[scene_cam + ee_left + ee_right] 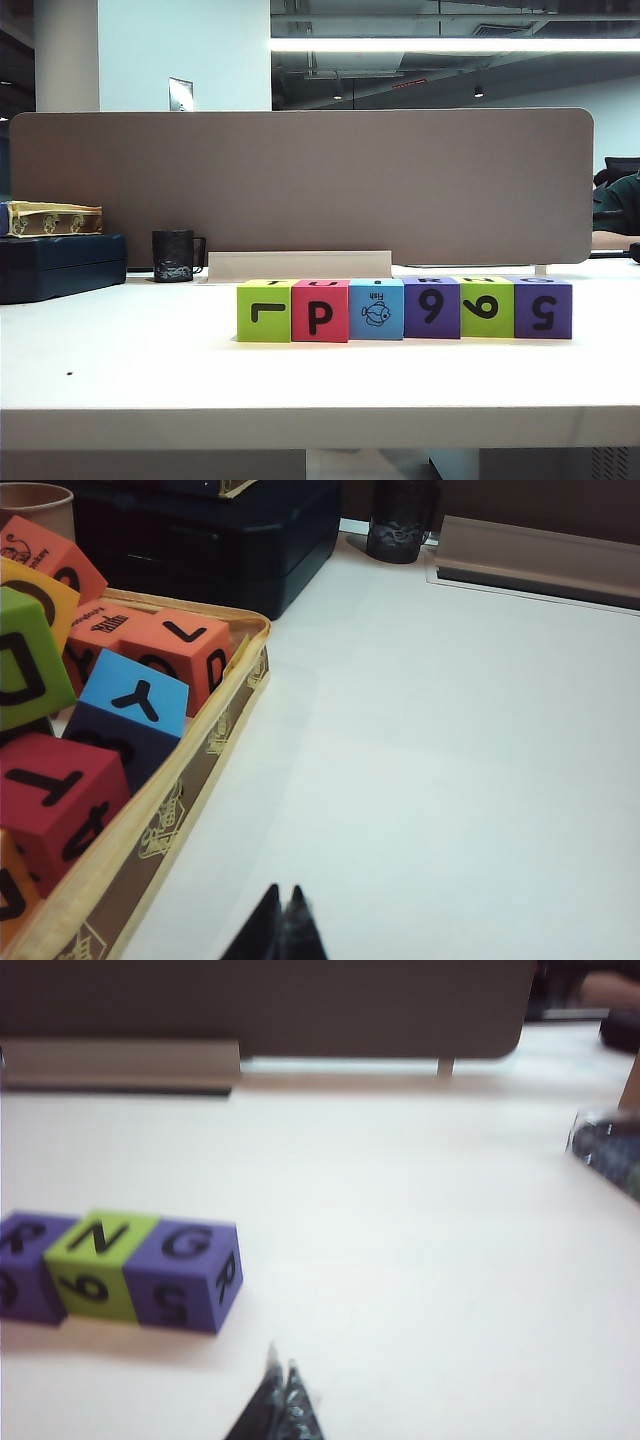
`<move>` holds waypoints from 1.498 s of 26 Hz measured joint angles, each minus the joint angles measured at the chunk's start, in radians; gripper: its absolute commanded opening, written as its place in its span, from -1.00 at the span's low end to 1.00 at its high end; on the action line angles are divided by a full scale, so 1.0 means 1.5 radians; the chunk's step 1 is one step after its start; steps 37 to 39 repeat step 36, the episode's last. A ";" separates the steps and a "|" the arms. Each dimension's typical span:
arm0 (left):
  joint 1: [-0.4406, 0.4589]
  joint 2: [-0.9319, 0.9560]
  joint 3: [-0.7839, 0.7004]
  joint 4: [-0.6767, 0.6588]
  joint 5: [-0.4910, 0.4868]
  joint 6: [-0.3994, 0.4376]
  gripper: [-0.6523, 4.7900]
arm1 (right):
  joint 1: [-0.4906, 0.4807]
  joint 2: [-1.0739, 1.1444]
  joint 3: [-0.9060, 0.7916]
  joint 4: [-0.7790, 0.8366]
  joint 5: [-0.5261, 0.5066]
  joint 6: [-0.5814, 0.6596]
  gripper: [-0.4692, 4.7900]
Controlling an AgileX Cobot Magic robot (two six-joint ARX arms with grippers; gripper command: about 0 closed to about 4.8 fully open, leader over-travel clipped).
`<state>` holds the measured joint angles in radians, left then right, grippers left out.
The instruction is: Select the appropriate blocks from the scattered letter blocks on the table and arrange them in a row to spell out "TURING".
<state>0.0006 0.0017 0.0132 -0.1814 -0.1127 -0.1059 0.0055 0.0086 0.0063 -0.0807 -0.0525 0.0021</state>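
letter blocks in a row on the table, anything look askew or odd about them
Nothing stands out. The six letter blocks sit upright, side by side in a straight, tight row on the table. Front faces show mixed symbols and a fish, but top faces read N and G at the right end. Left gripper and right gripper are shut, clear of the row.

Right wrist view blurred; purple block [22, 1265] cut off by edge; top letters [405, 281] readable.
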 measured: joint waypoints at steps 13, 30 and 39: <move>0.000 0.000 0.000 0.000 0.000 0.000 -0.78 | 0.000 0.000 0.000 -0.070 0.018 0.000 -0.82; 0.000 0.000 0.000 0.000 0.000 0.000 -0.78 | 0.000 0.000 0.000 -0.070 0.018 0.000 -0.82; 0.000 0.000 0.000 0.000 0.000 0.000 -0.78 | 0.000 0.000 0.000 -0.070 0.018 0.000 -0.82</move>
